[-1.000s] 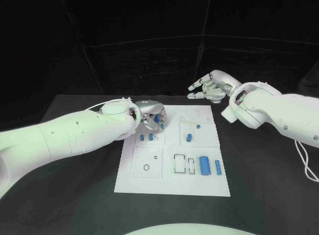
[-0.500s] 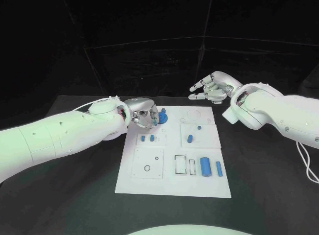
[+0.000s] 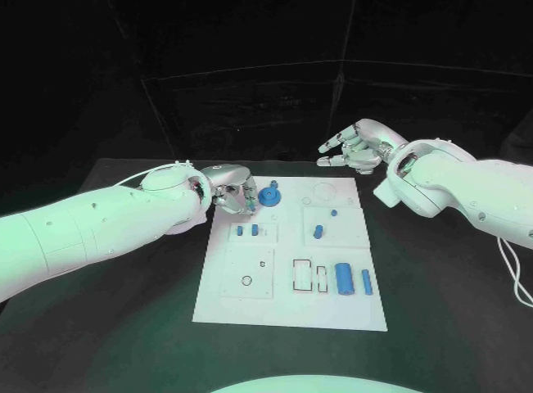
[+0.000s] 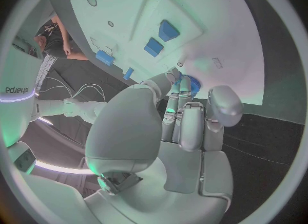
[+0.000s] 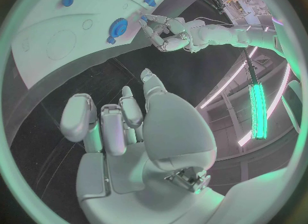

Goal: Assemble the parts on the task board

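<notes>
The white task board (image 3: 287, 307) lies on the black table (image 3: 455, 295), reaching from under the left hand toward the robot. The right hand (image 3: 356, 146) hangs in the air beyond the board's far edge, fingers loosely curled, holding nothing. The left hand (image 3: 233, 190) sits at the board's far left corner, fingers closed on a small blue part, their tips just beside a round blue part (image 3: 270, 196). Nearer the robot than that hand lie two small blue parts (image 3: 247, 230), with longer blue parts (image 3: 344, 278) nearer still.

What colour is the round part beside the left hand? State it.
Blue. The round part shows best in the head view, beside the left hand.
</notes>
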Robot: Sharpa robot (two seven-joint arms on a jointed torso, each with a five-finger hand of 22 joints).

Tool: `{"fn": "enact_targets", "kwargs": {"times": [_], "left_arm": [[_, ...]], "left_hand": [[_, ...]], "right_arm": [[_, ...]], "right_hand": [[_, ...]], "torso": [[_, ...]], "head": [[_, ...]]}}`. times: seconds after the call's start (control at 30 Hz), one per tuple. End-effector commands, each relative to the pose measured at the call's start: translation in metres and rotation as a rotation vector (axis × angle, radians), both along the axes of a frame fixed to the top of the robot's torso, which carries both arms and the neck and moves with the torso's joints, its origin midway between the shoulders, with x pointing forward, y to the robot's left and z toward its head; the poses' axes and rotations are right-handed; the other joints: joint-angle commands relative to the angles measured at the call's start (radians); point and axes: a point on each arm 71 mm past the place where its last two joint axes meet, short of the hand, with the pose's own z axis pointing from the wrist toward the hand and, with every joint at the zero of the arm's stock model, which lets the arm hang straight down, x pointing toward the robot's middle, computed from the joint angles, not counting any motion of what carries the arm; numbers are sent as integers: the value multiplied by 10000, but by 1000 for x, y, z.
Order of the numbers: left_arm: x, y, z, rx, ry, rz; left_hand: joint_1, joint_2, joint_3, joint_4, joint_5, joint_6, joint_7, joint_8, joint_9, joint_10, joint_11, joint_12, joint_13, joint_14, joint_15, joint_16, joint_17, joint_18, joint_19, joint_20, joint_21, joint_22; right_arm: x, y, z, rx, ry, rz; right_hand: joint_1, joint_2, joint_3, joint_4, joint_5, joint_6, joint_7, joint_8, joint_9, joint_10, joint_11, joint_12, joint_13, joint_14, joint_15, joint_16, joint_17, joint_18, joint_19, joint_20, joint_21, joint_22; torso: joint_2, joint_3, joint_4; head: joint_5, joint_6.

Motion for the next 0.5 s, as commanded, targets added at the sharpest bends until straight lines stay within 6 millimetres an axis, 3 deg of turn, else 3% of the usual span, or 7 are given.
{"fn": "enact_targets", "kwargs": {"times": [0.03,0.5], "left_arm": [[1,0,-2,73,264,51],[1,1,-10,353,704,75]], "left_hand": [[-115,-4,46,-15,47,77,-24,-21,-9,67,8,-46,-16,242,0,12,-7,-79,-36,6,42,9],[-145,-24,47,-23,46,79,-26,-41,-18,76,7,-74,-23,240,-1,9,-18,-76,-44,6,33,4]], "right_arm": [[0,2,1,6,-48,106],[0,2,1,7,-43,121]], "right_hand": [[-53,53,-46,17,44,41,17,40,12,-49,-19,-26,9,481,-28,-39,9,163,-41,-25,-62,-5],[-53,53,-46,17,44,41,17,40,12,-49,-19,-26,9,481,-28,-39,9,163,-41,-25,-62,-5]], "torso": [[2,-1,3],[7,4,7]], "head": [[-16,-11],[9,-67]]}}
